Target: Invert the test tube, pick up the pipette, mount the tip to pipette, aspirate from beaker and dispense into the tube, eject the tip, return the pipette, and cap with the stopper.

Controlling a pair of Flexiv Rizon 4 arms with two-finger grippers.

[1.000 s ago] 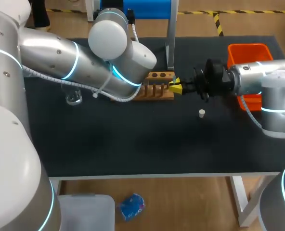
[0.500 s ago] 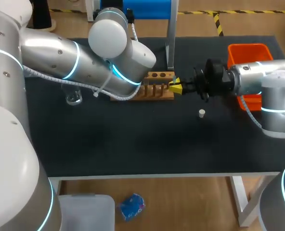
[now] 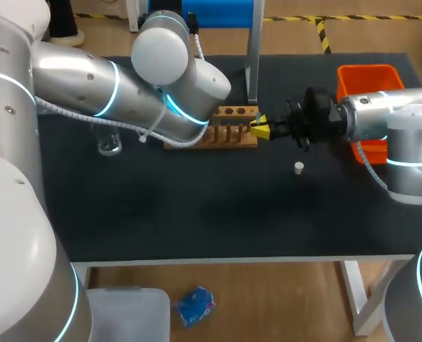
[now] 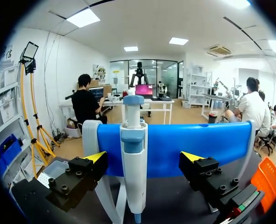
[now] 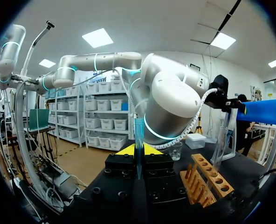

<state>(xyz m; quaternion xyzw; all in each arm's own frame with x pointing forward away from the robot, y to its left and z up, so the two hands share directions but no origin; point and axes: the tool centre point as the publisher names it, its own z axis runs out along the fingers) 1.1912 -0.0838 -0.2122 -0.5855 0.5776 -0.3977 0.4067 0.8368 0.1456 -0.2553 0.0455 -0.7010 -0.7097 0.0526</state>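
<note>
Right gripper (image 5: 139,151) tight around upright test tube (image 5: 139,128) beside wooden rack (image 5: 206,180)

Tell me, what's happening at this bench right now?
The right gripper is shut on a slim test tube, held upright beside the wooden rack. The left gripper is open, its fingers either side of the pipette hanging on the blue stand, not touching it. The white stopper lies on the table.

L arm (image 3: 125,92) crowds rack (image 3: 234,135) from left, R pincer (image 3: 259,127) from right.
</note>
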